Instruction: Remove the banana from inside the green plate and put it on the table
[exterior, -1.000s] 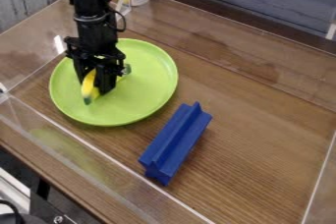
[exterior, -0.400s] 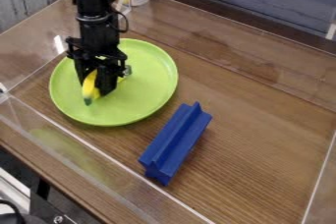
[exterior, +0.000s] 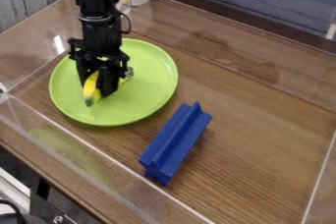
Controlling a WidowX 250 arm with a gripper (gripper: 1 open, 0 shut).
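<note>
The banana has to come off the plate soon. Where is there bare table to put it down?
The widest bare patch of the glossy brown wooden table lies right of the round lime-green plate, beyond the blue grooved block. A smaller patch sits before the plate, left of the block. It is crowded at the plate, where the fingers close on the small yellow banana.

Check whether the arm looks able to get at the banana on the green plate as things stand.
Probably yes: the gripper is already down over the plate, its fingers shut around the banana. Nothing else lies in the way; the blue block sits well clear on the table.
</note>
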